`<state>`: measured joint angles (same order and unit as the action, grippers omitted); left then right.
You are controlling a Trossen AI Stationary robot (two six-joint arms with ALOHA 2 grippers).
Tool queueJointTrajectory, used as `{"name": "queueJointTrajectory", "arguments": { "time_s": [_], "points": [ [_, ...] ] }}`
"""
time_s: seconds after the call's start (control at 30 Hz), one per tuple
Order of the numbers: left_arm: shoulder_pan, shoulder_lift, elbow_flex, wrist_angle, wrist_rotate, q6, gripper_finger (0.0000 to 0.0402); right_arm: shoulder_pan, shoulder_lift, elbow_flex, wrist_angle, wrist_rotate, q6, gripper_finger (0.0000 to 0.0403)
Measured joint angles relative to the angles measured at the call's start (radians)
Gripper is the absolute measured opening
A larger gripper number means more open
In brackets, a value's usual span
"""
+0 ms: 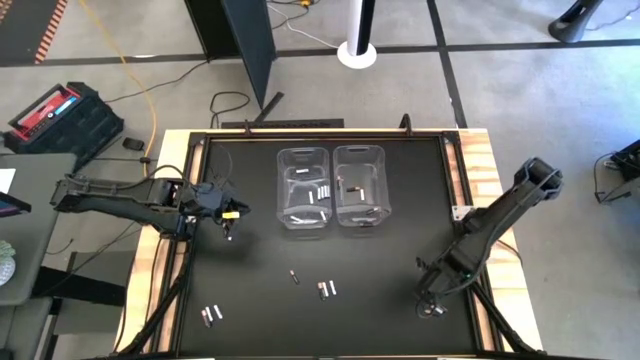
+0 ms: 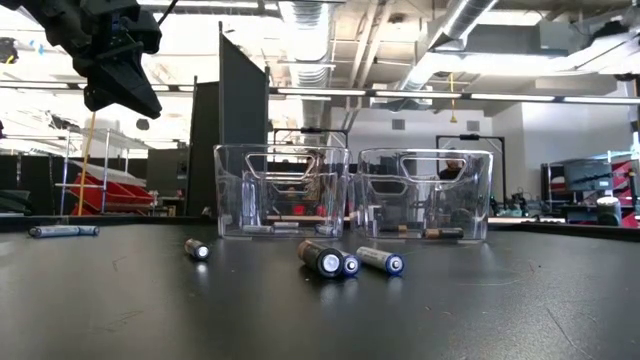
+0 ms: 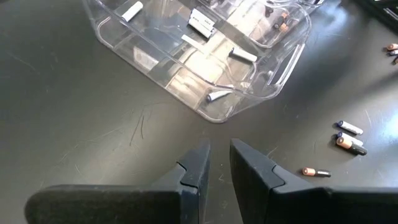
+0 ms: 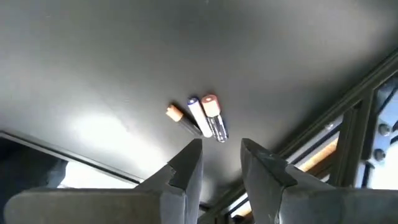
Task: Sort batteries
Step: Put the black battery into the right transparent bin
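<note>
Worktop (image 1: 400,310), high view. Upper centre: two bins side by side, left bin (image 1: 303,188) and right bin (image 1: 360,186), each containing batteries. Lower centre: one battery (image 1: 294,277), with three just right of it. Lower left: another three (image 1: 211,315).

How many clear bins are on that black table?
2. They stand side by side at the middle of the table's far half: the left bin and the right bin, each with a few batteries inside. No others are in view.
</note>
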<state>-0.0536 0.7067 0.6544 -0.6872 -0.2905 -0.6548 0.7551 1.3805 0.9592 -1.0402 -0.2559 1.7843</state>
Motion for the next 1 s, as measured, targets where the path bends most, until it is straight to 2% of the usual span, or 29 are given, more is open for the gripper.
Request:
{"name": "queueJointTrajectory", "arguments": {
  "time_s": [0.3,0.5,1.0],
  "points": [
    [0.000,0.000,0.000,0.001,-0.002,0.000,0.0056,0.004,0.122,-0.001,0.043,-0.120,-0.054,0.0127],
    [0.000,0.000,0.000,0.001,-0.003,-0.001,0.0056,0.004,0.179,-0.001,0.141,-0.122,-0.111,0.0127],
    [0.000,0.000,0.000,0.002,-0.010,-0.004,0.0056,0.011,0.286,-0.001,0.107,-0.142,-0.189,0.0127]
  ]
}}
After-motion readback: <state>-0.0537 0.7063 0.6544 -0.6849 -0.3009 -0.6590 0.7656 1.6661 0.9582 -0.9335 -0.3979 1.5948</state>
